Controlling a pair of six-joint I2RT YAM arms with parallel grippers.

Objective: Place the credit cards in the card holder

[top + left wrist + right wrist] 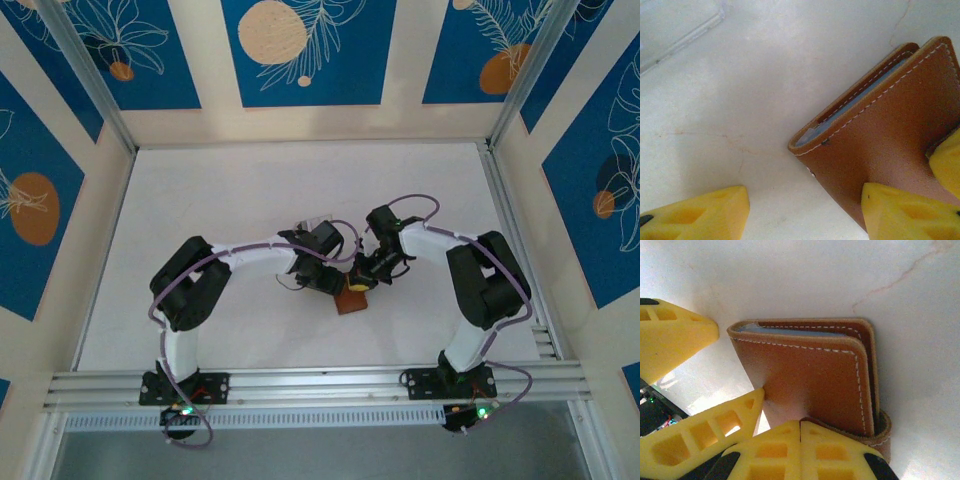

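The card holder (350,297) is a brown leather wallet, lying folded shut on the white table between the two arms. A bluish-grey edge shows between its flaps (790,332); whether that is lining or a card I cannot tell. The credit cards are hidden. My right gripper (800,424) is shut, its two fingertips pressed together on top of the wallet's far part by the snap tab (882,432). My left gripper (804,194) stands open, one finger (900,210) resting against the wallet's cover (890,130), the other (700,215) over bare table.
A clear plastic slotted stand (677,30) sits on the table just beyond the left gripper. The white tabletop (250,190) is bounded by patterned blue walls and an aluminium rail at the near edge (320,382).
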